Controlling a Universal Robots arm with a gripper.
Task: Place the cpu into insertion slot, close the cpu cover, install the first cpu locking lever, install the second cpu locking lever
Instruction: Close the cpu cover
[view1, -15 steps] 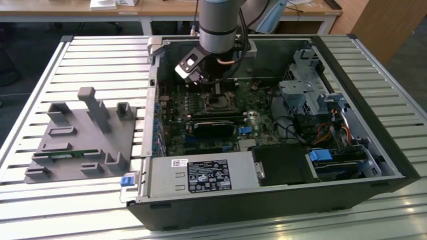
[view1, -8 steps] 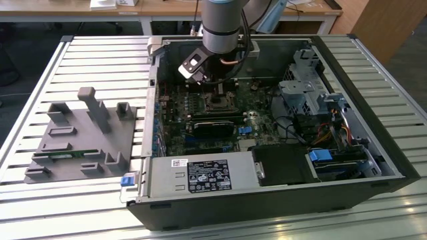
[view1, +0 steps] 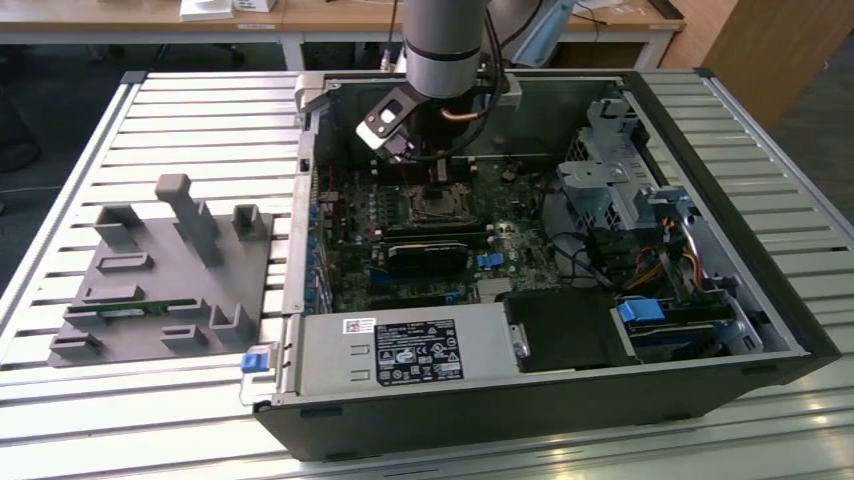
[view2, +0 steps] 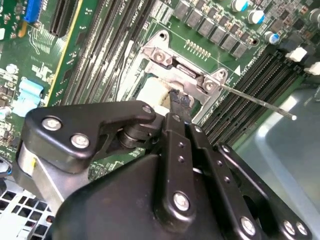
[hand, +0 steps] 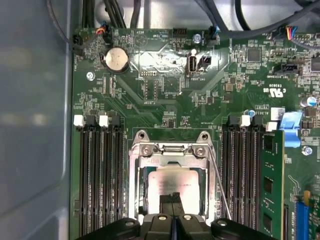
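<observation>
The arm (view1: 441, 40) reaches down from twelve o'clock into the open computer case (view1: 534, 415), which lies on the slatted desk (view1: 200, 120). In the exterior view the socket area sits just under the wrist, and the fingers are hard to make out against the dark board.

In the first wrist view, the cpu (hand: 172, 181) lies flat in its socket on the motherboard (hand: 165, 95). Its dull silver top shows through the opening of the cover (hand: 136, 182), which appears to be down around it. The end effector (hand: 173, 199) is clenched. Its two fingertips are pressed together with only a thin seam between them, and they rest on the cpu's top with nothing visibly gripped. The near edge of the cpu and cover is hidden under the fingers and the black body behind them.

A thin lever rod (hand: 219, 185) runs along one side of the cover. In the second wrist view it sticks out slantwise over the memory slots (view2: 250, 95), with its free end away from the socket. I cannot tell whether a lever lies on the other side.

Memory slots flank the socket, and one green memory stick (hand: 271, 185) is cut off at the picture's edge. A coin battery (hand: 115, 60) sits well apart from the socket.

In the exterior view, a black card (view1: 430, 257) lies at six o'clock from the socket and the power supply (view1: 400, 350) at six o'clock beyond that. A grey fixture tray (view1: 160, 290) stands at nine o'clock from the case, on the exterior view's left.
</observation>
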